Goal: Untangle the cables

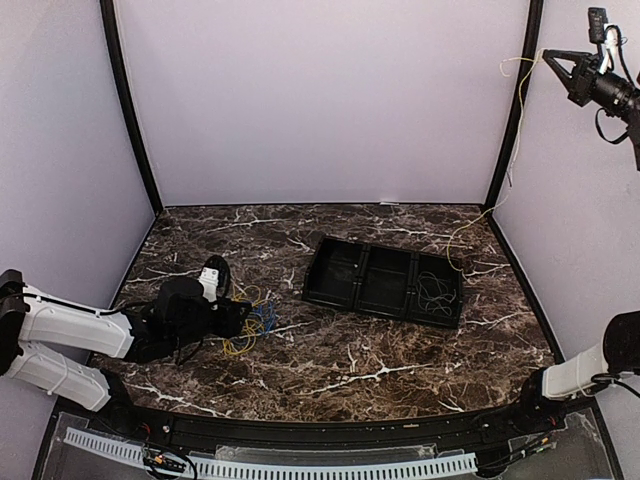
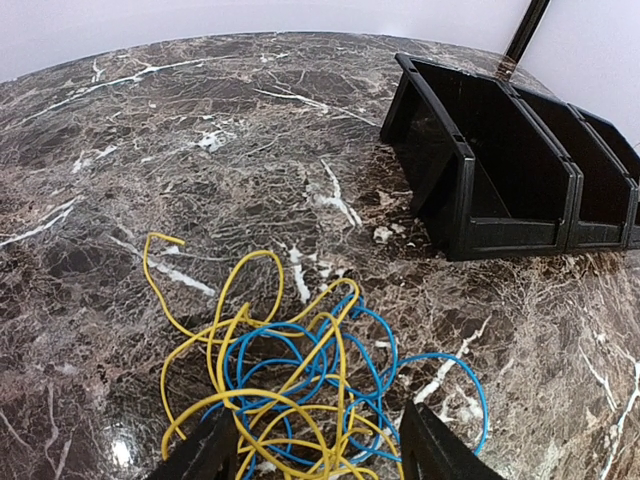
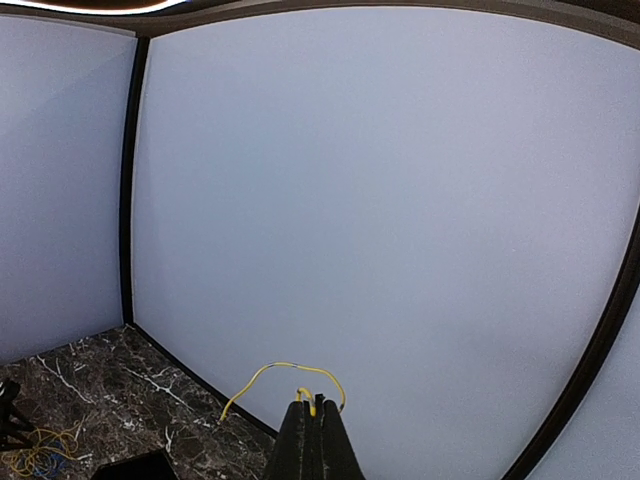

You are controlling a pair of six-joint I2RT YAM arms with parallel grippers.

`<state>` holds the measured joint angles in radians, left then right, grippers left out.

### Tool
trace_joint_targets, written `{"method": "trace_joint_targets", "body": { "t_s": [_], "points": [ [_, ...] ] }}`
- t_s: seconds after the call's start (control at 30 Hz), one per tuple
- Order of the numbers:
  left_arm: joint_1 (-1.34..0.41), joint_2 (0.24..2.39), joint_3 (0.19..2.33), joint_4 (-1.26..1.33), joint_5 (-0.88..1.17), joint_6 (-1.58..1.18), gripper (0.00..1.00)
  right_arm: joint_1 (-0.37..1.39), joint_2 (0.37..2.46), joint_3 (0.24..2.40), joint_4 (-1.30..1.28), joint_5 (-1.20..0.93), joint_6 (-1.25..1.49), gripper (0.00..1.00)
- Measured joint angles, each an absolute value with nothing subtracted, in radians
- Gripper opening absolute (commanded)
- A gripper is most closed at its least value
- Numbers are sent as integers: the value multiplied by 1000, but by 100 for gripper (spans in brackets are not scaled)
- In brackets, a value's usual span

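Note:
A tangle of yellow and blue cables (image 2: 300, 375) lies on the marble table at the left (image 1: 255, 322). My left gripper (image 2: 315, 462) is low over its near side and open, with some loops lying between the fingers (image 2: 205, 455). My right gripper (image 1: 547, 57) is raised high at the right wall. It is shut on a separate yellow cable (image 3: 268, 371), which hangs down (image 1: 517, 115) to the table near the tray. A dark grey cable (image 1: 434, 294) lies coiled in the right compartment of the black tray (image 1: 330, 272).
The black tray (image 2: 470, 170) has three compartments and sits just right of the table's middle, beyond the tangle. Grey walls with black corner posts (image 1: 128, 110) enclose the table on three sides. The left arm (image 1: 70, 330) lies low along the left edge.

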<state>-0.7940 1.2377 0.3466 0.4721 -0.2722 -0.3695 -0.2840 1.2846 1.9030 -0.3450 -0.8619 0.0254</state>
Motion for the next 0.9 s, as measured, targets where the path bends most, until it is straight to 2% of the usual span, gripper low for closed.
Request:
{"method": "trace_joint_targets", "body": {
  "t_s": [0.47,0.9],
  "points": [
    [-794,1243,347,469,-278,-372,57,-284,1278,1825,-306,-897,62,0],
    [-794,1243,348,469,-280,-372,57,-276,1226,1416,-209,-897,62,0]
  ]
}}
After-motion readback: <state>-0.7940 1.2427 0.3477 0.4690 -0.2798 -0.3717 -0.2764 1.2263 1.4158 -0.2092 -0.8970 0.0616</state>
